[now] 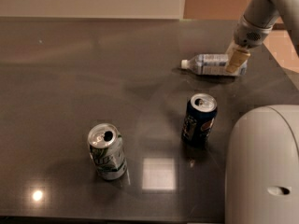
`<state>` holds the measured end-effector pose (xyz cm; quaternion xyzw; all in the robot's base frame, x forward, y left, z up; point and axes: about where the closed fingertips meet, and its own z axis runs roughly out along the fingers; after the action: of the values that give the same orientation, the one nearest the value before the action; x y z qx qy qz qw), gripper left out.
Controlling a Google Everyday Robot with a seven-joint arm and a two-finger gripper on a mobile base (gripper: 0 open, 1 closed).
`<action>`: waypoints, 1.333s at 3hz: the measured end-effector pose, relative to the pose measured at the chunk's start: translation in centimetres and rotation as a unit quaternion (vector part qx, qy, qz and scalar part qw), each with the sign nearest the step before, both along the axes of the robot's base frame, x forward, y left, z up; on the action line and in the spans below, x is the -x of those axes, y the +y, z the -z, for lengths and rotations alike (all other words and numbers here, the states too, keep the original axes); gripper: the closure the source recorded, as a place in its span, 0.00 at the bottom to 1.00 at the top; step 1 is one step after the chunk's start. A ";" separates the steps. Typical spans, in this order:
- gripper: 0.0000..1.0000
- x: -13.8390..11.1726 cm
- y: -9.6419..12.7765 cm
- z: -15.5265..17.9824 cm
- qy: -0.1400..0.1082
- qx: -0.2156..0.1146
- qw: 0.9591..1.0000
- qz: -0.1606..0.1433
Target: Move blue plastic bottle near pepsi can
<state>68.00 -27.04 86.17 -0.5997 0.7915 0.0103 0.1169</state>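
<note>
The bottle [209, 64] lies on its side on the table [70, 87], with its white cap pointing away from the gripper [235, 64], toward the left of the view. The gripper is down at the bottle's other end, and its tan end overlaps the label there. It seems to touch the bottle, though the overlap hides the contact itself. Whether it is clenched on the bottle or released cannot be told from this angle. The arm [257, 17] rises from the gripper up and to the right, out of the top of the view.

The pepsi can [199, 120] stands upright nearer the camera than the gripper and a little to its left, apart from the bottle with bare table between them. The silver can [107, 151], upright with its top opened, stands well to the gripper's left and nearer the camera still, well apart from both. Below the gripper, at the lower right corner, a rounded white robot body [261, 171] covers that part of the table.
</note>
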 end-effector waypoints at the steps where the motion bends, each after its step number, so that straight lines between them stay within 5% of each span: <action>1: 0.95 1.7 0.9 -1.6 -0.004 -0.001 1.000 -0.017; 4: 1.00 13.0 4.3 -1.3 0.037 -0.032 0.998 -0.036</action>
<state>54.97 -22.79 87.43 -0.6229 0.7726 0.0613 0.1064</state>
